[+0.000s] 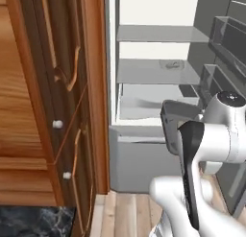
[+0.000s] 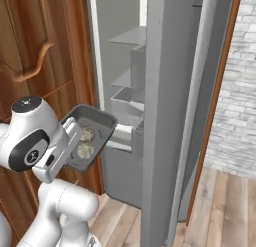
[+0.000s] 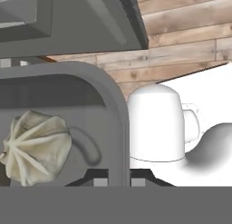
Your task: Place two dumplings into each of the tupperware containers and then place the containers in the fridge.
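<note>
Claw point(image 3: 115, 182) at the frame's bottom is clenching the rim of a grey tupperware container point(image 2: 97, 122), carrying two dumplings point(image 2: 86, 136) at centre-left, tilted steeply toward the open fridge point(image 2: 125, 66), whose shelves are lying just ahead, up and right.

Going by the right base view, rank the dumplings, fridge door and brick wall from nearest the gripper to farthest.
1. dumplings, in the tupperware container held by the gripper.
2. fridge door, open, to the right.
3. brick wall, far right.
</note>
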{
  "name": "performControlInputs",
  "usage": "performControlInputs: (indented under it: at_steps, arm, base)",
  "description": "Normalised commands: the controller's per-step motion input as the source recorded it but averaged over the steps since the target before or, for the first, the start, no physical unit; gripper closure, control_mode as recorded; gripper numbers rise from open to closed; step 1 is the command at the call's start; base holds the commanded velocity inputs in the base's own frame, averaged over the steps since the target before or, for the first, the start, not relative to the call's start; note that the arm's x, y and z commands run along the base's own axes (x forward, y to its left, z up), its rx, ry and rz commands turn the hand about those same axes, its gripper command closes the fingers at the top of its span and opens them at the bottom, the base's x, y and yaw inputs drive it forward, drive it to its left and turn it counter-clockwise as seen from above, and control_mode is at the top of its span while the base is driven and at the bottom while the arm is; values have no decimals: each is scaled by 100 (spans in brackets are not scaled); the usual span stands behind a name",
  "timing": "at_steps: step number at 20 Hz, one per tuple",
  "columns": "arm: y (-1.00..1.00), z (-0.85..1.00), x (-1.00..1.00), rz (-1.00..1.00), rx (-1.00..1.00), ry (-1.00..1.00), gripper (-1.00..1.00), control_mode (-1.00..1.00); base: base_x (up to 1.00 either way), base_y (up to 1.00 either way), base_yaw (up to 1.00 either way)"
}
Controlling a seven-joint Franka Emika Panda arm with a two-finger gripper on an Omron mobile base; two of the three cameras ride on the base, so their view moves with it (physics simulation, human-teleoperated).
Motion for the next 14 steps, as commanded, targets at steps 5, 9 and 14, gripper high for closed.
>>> performControlInputs:
  at_steps: [5,9,14]
  arm:
    - [0,0,0,0,0,0,100,100]
    - [0,0,0,0,0,0,100,100]
    - [0,0,19,-5,0,2,100,-100]
  base:
    - [97,0,-5]
    - [83,0,-6]
    - [23,0,-6]
